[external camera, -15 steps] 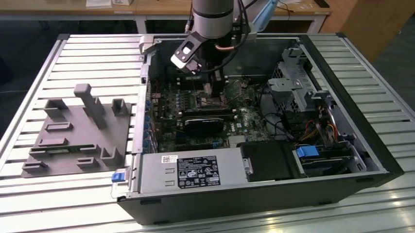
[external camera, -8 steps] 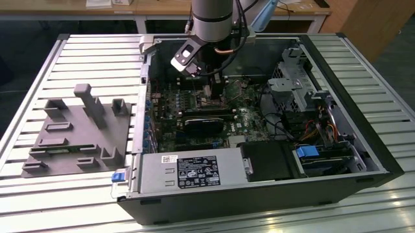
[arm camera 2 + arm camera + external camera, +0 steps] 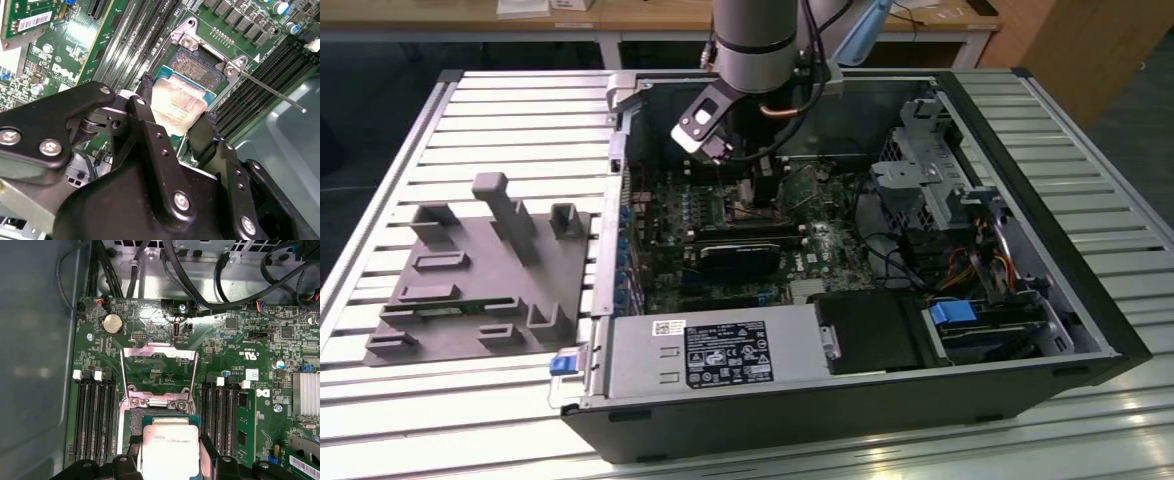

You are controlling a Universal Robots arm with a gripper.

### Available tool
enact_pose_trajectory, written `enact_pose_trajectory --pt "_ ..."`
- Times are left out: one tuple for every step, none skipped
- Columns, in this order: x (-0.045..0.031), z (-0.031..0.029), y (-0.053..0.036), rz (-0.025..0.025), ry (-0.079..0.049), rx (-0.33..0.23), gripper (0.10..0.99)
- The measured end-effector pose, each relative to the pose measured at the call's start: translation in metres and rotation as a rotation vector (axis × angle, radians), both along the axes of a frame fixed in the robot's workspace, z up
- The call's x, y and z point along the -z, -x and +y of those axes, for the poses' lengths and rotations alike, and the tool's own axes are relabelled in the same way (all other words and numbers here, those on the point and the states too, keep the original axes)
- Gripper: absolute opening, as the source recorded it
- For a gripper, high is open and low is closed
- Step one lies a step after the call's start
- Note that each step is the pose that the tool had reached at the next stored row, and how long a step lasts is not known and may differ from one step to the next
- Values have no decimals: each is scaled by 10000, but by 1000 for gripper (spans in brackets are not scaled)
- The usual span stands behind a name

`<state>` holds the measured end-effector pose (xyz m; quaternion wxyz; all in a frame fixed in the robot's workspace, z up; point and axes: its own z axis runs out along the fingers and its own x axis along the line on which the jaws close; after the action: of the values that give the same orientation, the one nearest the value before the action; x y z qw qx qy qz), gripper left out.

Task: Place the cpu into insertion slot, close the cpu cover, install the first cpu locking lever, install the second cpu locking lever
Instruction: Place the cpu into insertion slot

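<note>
Arm [image 3: 754,45] drops straight down from the top of the exterior view, wrist vertical, into the open case [image 3: 1041,330]. Case lies on its side on the slatted worktop [image 3: 520,100]. Grey fixture [image 3: 480,270] sits on the worktop at the exterior view's left, apart from the case.

Pincer [image 3: 176,106] pinches the cpu [image 3: 175,97] by two opposite edges, black fingers [image 3: 202,135] pressed against its sides. Silver top faces up.

In both wrist views the cpu hangs over the slot [image 3: 196,65], covering part of it; the rest of the dark centre shows beyond the chip. Contact with the slot: cannot tell.

Cover [image 3: 159,353] stands swung open in the first wrist view, board visible through its window, on the far side of the slot from the pincer. Thin lever [image 3: 270,90] sticks out from a slot corner, unlatched. Memory slots [image 3: 92,420] flank the slot on both sides.
</note>
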<state>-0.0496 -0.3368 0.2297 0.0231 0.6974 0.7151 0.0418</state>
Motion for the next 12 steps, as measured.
enact_pose_trajectory --pt "9 1 2 0 1 1 537" --pt "20 2 4 0 0 2 537" --pt "31 3 6 0 1 2 537" --pt "42 5 8 0 1 1 537" --pt "53 7 12 1 1 1 537" --pt "63 10 15 0 1 1 537" --pt "72 12 16 0 -1 1 537" --pt "76 12 16 0 2 0 537" --pt "80 12 16 0 7 1 537" --pt "85 14 17 0 11 4 537" --pt "91 17 17 1 17 6 537" --pt "97 20 17 1 19 7 537"
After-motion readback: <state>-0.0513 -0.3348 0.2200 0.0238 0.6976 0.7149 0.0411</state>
